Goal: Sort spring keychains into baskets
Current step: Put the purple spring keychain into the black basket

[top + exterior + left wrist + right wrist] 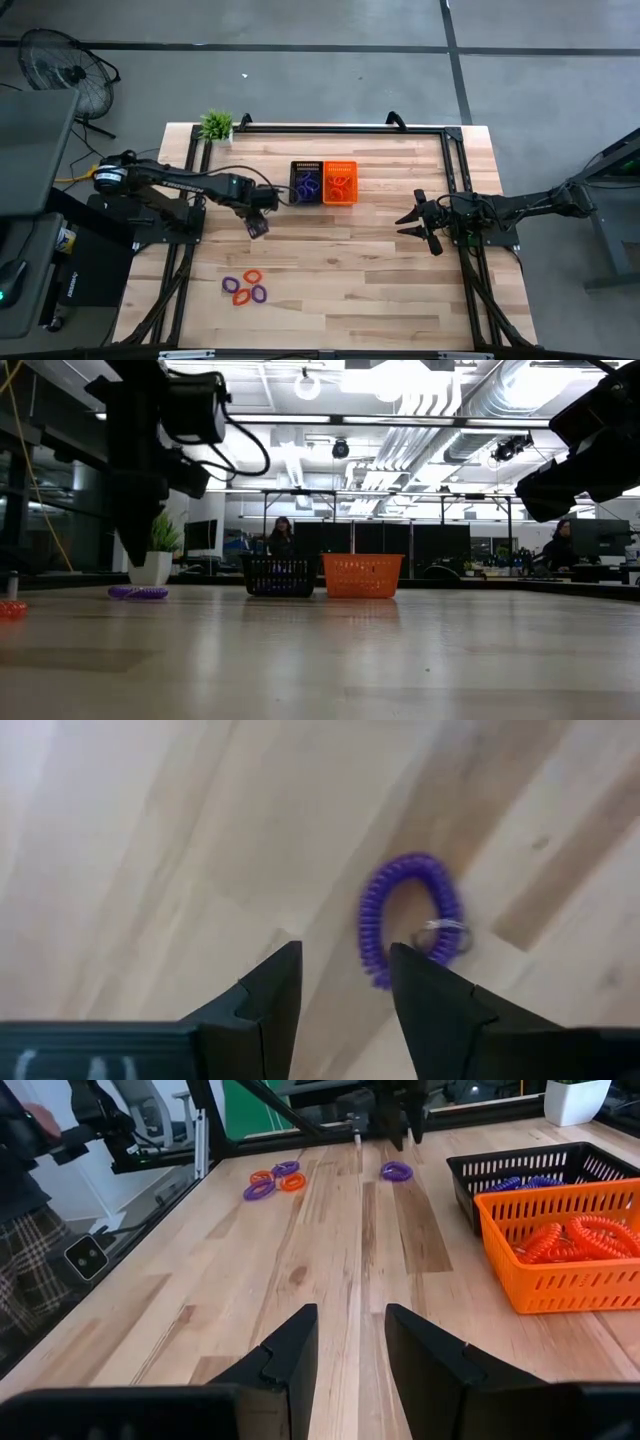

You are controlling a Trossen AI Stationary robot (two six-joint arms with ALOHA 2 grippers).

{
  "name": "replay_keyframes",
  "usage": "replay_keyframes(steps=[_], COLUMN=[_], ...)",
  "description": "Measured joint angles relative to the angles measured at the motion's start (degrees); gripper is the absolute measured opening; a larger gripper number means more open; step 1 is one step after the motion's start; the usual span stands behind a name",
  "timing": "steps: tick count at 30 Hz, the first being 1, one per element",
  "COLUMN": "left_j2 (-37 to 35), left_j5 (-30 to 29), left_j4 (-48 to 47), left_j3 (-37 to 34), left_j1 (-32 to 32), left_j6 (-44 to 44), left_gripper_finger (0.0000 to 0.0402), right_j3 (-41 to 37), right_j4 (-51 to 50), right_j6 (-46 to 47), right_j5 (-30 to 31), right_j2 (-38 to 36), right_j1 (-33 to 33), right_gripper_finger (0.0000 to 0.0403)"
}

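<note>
Purple spring keychain [410, 918] flat on bench [400, 290], just beyond left claw [345, 982]; fingers apart, empty, poised above for pickup. Four more keychains [245, 288] clustered near front of bench, unsorted. Black basket [306, 183] holding purple coils, orange basket [340, 183] holding orange-red: colour decides destination. Baskets touching, mid-bench, reachable by either arm. Right claw [412, 224] parked at right, fingers apart, empty.
</note>
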Motion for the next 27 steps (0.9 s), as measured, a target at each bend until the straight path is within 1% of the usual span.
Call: replay_keyframes(steps=[4,9,17,23,27], left_j2=[0.0,0.1,3.1,6.0,8.1], left_j5=[-0.5,0.8,3.2,3.2,3.4], left_j4=[0.6,1.6,3.3,6.7,7.4], left_j3=[-1.4,-3.2,-3.3,-3.3,-3.0], left_j1=[0.0,0.0,0.0,-0.3,-0.3], left_j6=[-0.5,-0.8,-1.1,-0.7,0.0], left_gripper_finger=[0.015,0.015,0.015,0.015,0.0149], right_j3=[0.0,0.0,0.0,0.0,0.0], right_j4=[0.0,0.0,0.0,0.0,0.0], right_j6=[0.0,0.0,0.0,0.0,0.0], right_j5=[0.0,0.0,0.0,0.0,0.0], right_j2=[0.0,0.0,0.0,0.0,0.0], right_j1=[0.0,0.0,0.0,0.0,0.0], right_gripper_finger=[0.0114,0.0114,0.0114,0.0114,0.0114])
